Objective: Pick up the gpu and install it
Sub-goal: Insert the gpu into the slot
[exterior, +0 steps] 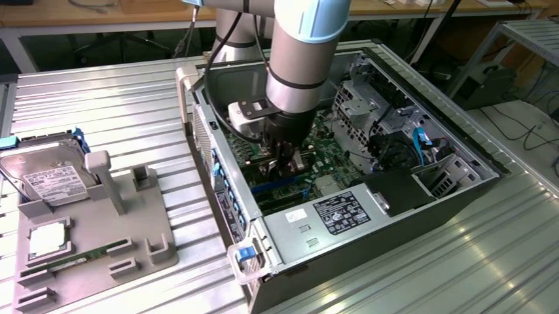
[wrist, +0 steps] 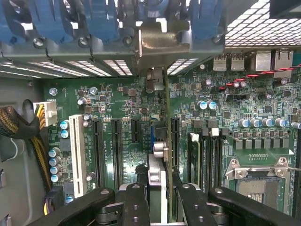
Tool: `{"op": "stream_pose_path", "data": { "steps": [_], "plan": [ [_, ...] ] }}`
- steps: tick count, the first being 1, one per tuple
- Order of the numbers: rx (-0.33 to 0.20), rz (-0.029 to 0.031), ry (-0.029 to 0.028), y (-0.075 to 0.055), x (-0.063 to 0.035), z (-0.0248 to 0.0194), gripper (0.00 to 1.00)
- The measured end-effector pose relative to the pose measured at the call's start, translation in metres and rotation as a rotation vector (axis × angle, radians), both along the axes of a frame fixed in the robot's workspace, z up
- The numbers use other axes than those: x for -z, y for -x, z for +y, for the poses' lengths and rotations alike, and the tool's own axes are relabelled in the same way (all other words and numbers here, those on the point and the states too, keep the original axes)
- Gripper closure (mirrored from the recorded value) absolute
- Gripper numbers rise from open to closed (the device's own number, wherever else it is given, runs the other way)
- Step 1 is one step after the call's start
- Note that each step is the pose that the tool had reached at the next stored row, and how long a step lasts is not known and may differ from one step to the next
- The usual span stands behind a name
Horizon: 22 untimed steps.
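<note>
The gripper (wrist: 159, 197) is closed on the gpu (wrist: 160, 155), its two black fingers (wrist: 136, 202) clamping the thin card edge-on from either side. The card stands upright over the green motherboard (wrist: 235, 117), with its silver metal bracket (wrist: 162, 44) up against the slotted rear wall of the computer case (exterior: 288, 229), among the blue slot latches (wrist: 56, 23).

In the exterior view the grey, blue-collared arm (exterior: 302, 59) reaches down into the open case, which lies on its side on a ribbed metal table (exterior: 105, 104). Long black expansion slots flank the card on the board, and one white slot (wrist: 77, 155) sits nearer the braided yellow-and-black cable bundle (wrist: 28, 136). The bare silver CPU socket (wrist: 258, 174) is off to the other side.

On the exterior view's left a grey moulded holder (exterior: 96, 242) carries one silver labelled hard drive (exterior: 48, 173), one narrow green memory stick (exterior: 74, 256) and one square processor (pale-topped) (exterior: 48, 239).
</note>
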State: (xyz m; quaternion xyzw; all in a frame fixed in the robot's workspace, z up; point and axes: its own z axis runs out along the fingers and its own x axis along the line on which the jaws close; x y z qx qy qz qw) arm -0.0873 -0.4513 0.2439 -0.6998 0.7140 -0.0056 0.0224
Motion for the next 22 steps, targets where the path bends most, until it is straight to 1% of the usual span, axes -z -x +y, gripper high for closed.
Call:
{"op": "stream_pose_path", "data": {
  "steps": [11,15,22],
  "plan": [
    [0.0,0.0,-0.0002,0.0006,0.0026,0.0,0.72],
    [0.0,-0.0001,-0.0004,0.0006,0.0026,-0.0017,0.72],
    [0.0,0.0,-0.0002,0.0006,0.0026,-0.0018,0.72]
  ]
}}
